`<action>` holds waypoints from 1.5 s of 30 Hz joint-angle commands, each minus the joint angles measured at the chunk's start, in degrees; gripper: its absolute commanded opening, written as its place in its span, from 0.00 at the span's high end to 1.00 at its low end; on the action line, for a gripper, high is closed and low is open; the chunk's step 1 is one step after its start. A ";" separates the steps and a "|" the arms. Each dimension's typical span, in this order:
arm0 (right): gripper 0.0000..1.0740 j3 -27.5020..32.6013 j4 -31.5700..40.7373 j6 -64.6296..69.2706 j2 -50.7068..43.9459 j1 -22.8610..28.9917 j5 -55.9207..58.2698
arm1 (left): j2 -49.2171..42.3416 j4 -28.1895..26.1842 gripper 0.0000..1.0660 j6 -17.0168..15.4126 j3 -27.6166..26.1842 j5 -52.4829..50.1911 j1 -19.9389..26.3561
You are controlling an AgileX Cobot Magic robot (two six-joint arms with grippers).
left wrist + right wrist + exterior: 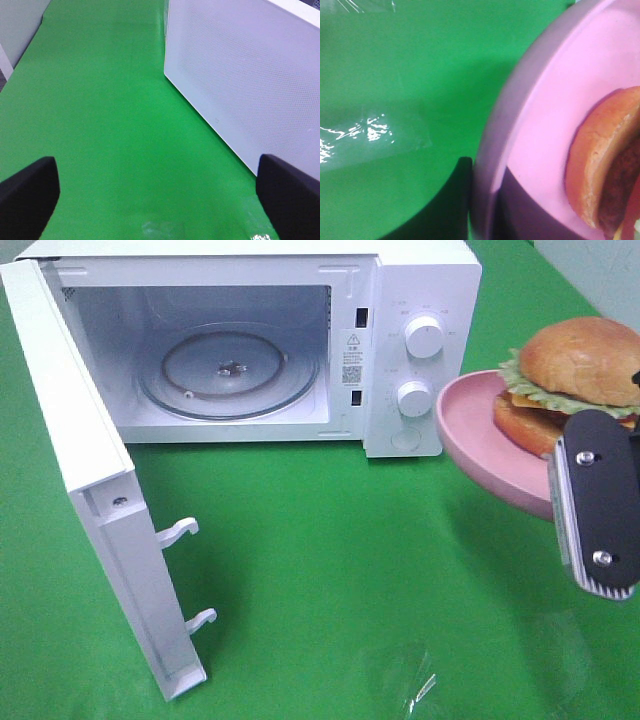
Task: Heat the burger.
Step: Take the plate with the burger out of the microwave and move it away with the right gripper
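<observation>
Pink plate (478,445) carrying the burger (570,380), lifted off the green table (330,570) at right of the open white microwave (250,340), clamped at its rim by right end effector (595,505); left end effector (160,192) spread wide, holding nothing

Not much to read here. On the microwave (250,340), the exterior high view shows a small white warning sticker (351,357) on the frame strip between the open cavity and the control panel: there's a triangle warning sign at its top, a few lines of print far too small to make out, and a square code that looks like a QR code at the bottom. Around the upper knob (425,337) and the lower knob (414,398) sit faint grey markings, too small and pale to read. Neither wrist view shows any text, brand or number.
</observation>
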 commanded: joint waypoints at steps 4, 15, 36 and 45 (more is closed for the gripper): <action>1.00 -0.57 -11.97 19.19 -0.69 -0.23 4.18 | -0.86 0.00 0.06 0.00 0.00 0.17 0.11; 1.00 -0.57 -15.07 39.65 -0.69 -0.23 14.21 | -0.86 0.00 0.06 0.00 0.00 0.17 0.11; 1.00 -0.57 -15.81 58.96 8.08 -0.40 18.45 | -0.86 0.00 0.06 0.00 0.00 0.17 0.11; 1.00 -0.57 -17.70 70.24 15.47 -0.40 18.45 | -0.86 0.00 0.06 0.00 0.00 0.17 0.11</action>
